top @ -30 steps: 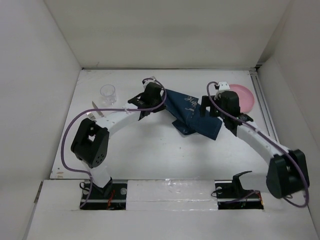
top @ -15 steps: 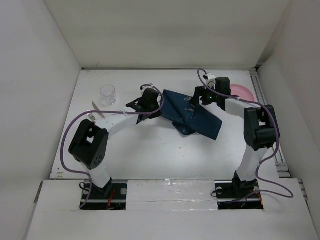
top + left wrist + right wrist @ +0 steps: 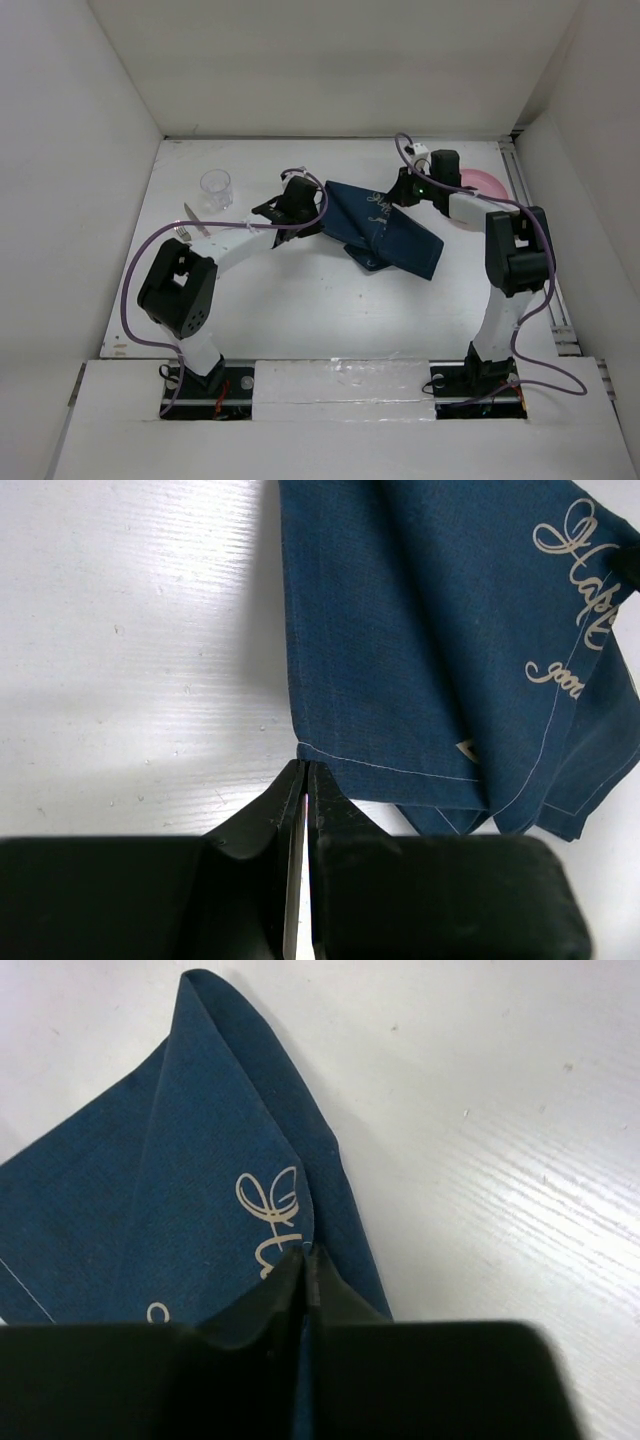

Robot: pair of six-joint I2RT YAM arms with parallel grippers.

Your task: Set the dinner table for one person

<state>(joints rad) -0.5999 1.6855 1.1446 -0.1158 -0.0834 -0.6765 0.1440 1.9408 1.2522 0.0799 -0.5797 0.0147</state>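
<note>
On the white dinner table (image 3: 300, 300) lies a crumpled navy placemat (image 3: 390, 240) with pale script lettering. My left gripper (image 3: 300, 207) sits at its left corner. In the left wrist view its jaws (image 3: 305, 767) are shut, pinching the very corner of the placemat (image 3: 420, 630), and the cloth's edge casts a wide shadow. My right gripper (image 3: 400, 192) is at the cloth's far right edge. In the right wrist view it (image 3: 305, 1252) is shut on a raised fold of the placemat (image 3: 200, 1160), with blue cloth between the fingers.
A pink plate (image 3: 487, 182) lies at the far right, partly behind the right arm. A clear glass (image 3: 216, 188) stands at the far left, with a knife (image 3: 193, 216) and a fork (image 3: 182, 232) just nearer. White walls enclose the table.
The right arm folded back and swung its gripper left onto the placemat's far right edge, then the jaws closed on a fold. The left gripper stayed shut and barely moved.
</note>
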